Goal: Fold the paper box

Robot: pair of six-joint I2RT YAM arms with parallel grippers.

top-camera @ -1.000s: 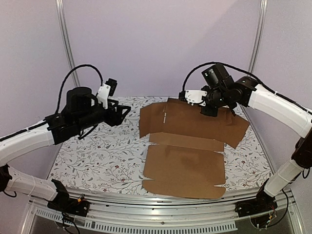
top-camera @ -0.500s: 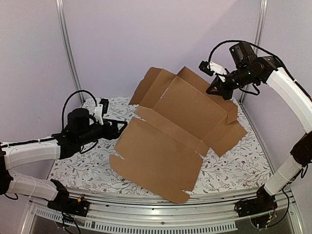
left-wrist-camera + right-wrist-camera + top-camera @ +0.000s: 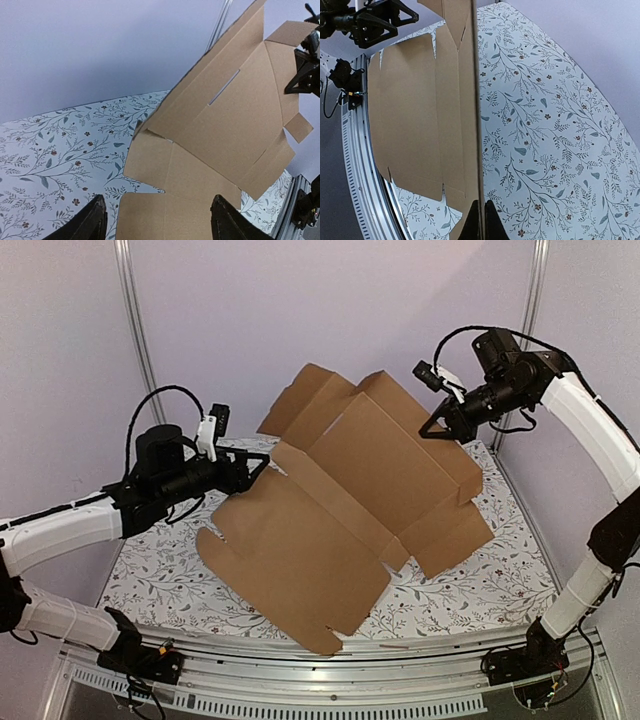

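Note:
The paper box [image 3: 350,500] is an unfolded brown cardboard sheet, tilted steeply. Its far edge is lifted high and its near corner [image 3: 325,645] rests by the table's front. My right gripper [image 3: 442,426] is shut on the sheet's raised right edge. In the right wrist view the fingers [image 3: 492,222] pinch the cardboard [image 3: 420,115] edge-on. My left gripper [image 3: 258,466] stands open at the sheet's left side, close to a flap. In the left wrist view the box [image 3: 225,115] fills the space ahead of the left gripper [image 3: 160,222], with nothing between its fingers.
The table [image 3: 170,570] wears a white floral cloth. A metal rail [image 3: 300,680] runs along the near edge. Two upright frame posts [image 3: 135,330] stand at the back corners against lilac walls.
The sheet was already partly raised a second ago; the right gripper has raised its far edge higher and swung it leftward. The left arm dipped, then rose toward the sheet's left flap.

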